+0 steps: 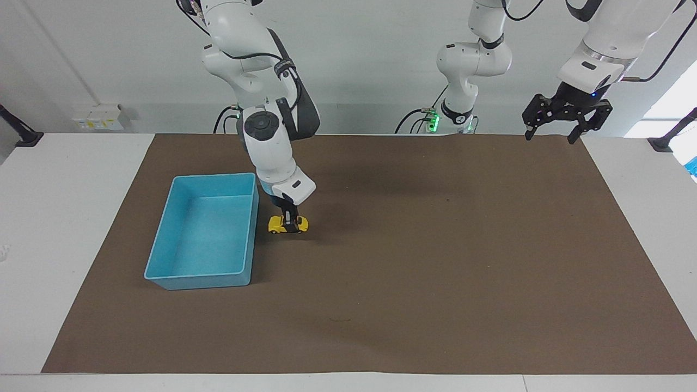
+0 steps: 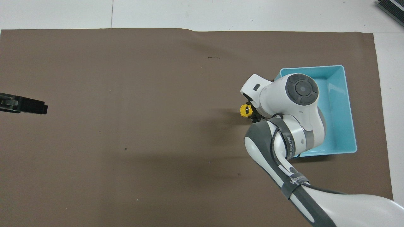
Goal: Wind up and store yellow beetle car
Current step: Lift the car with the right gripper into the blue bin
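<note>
Item 1, my right claw (image 1: 288, 222): lifted a little above the mat, clenched on the yellow beetle car (image 1: 288, 224). My fingers pinch its body from above; in the overhead view my wrist hides most of the grip and only one end of the car (image 2: 245, 110) shows.

Item 2, yellow beetle car: hangs in the air above the brown mat (image 1: 435, 261), wheels down as far as I can tell, directly under my right claw. It is outside the bin, just beside its long wall, with a narrow strip of mat between the two.

Item 3, blue bin (image 1: 202, 231): open-topped, rectangular, light blue, standing on the mat next to my right claw, toward the right arm's end of the table. In the overhead view my right arm covers part of its wall (image 2: 347, 104).

Item 4, brown mat: covers most of the white table (image 1: 60, 218), flat under claw, car and bin.

Item 5, my left claw (image 1: 555, 132): well apart from the right one, released with fingers spread, held up over the mat's edge at the left arm's end of the table, waiting. The overhead view shows only its dark tip (image 2: 23, 105).
</note>
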Robot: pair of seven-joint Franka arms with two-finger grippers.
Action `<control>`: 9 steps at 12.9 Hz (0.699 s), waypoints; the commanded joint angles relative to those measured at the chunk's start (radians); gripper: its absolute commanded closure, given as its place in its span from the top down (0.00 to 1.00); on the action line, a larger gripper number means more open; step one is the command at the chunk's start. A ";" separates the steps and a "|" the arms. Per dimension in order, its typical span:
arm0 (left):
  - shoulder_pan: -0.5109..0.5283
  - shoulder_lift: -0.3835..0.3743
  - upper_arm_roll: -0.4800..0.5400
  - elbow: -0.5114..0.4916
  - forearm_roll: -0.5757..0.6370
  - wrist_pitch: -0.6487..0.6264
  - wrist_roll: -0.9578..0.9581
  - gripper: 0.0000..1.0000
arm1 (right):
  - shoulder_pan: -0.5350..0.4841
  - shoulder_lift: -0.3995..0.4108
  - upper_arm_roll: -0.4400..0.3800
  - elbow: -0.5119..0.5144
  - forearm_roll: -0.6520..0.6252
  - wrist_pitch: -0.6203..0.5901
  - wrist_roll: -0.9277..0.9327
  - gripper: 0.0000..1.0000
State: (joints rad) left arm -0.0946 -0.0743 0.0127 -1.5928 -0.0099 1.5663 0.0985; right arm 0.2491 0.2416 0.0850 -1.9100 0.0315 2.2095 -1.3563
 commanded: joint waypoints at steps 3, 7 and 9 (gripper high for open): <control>0.009 -0.005 -0.004 -0.001 -0.012 -0.014 0.003 1.00 | -0.025 -0.048 -0.001 0.022 -0.007 -0.105 0.002 0.02; 0.009 -0.005 -0.004 -0.001 -0.012 -0.014 0.003 1.00 | -0.100 -0.105 -0.004 0.022 -0.010 -0.192 -0.072 0.02; 0.010 -0.005 -0.004 -0.001 -0.012 -0.014 0.003 1.00 | -0.140 -0.126 -0.008 0.023 -0.008 -0.224 -0.122 0.02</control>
State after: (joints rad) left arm -0.0946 -0.0743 0.0128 -1.5928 -0.0099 1.5662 0.0985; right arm 0.1463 0.1449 0.0737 -1.8834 0.0288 2.0193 -1.4246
